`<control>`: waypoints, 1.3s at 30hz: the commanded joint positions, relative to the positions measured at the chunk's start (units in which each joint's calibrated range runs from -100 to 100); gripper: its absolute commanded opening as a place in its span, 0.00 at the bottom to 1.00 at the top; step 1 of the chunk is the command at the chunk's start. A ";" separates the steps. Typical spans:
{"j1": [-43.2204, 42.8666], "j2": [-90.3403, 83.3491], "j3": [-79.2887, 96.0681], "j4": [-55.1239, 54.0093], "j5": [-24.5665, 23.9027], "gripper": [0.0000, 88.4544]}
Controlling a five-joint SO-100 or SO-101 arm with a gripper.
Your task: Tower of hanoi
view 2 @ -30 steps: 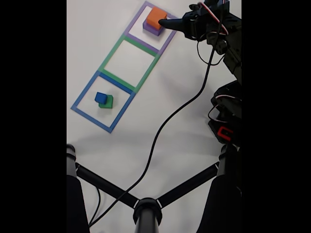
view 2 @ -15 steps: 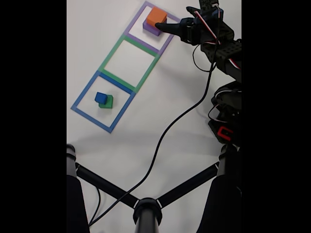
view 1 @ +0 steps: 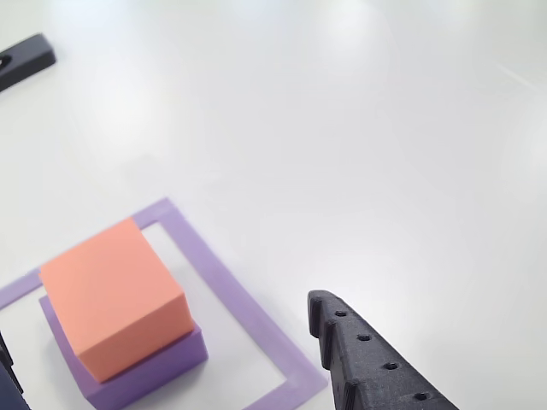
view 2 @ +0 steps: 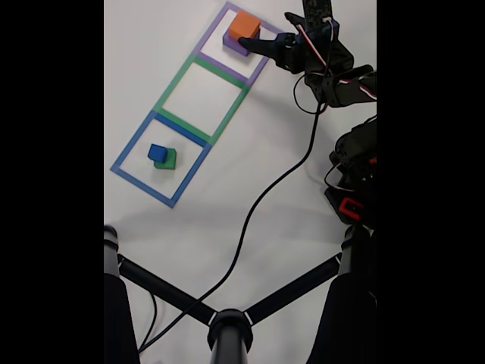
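The tower of hanoi is split in two. A salmon-orange block (view 2: 243,25) (view 1: 111,295) sits on the flat purple block (view 2: 233,45) (view 1: 145,376) inside the purple tape square (view 2: 261,64) (view 1: 226,278). A small blue cube (view 2: 158,152) rests on the green block (view 2: 169,160) inside the blue tape square (view 2: 132,136). My gripper (view 2: 264,32) (view 1: 158,329) is open right beside the orange and purple stack. In the other view one black finger (view 1: 367,359) stands to the stack's right and a sliver of the second shows at the left edge.
An empty green tape square (view 2: 182,72) lies between the other two squares. A black cable (view 2: 258,201) runs across the white table from the arm. The arm base (view 2: 352,182) is at the right, and black stand legs (view 2: 227,326) cross the bottom.
The gripper has moved down and left in the fixed view, closing in on the orange and purple stack. The blocks have not moved.
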 commanded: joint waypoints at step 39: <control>-5.41 22.19 -15.33 -14.46 0.79 0.44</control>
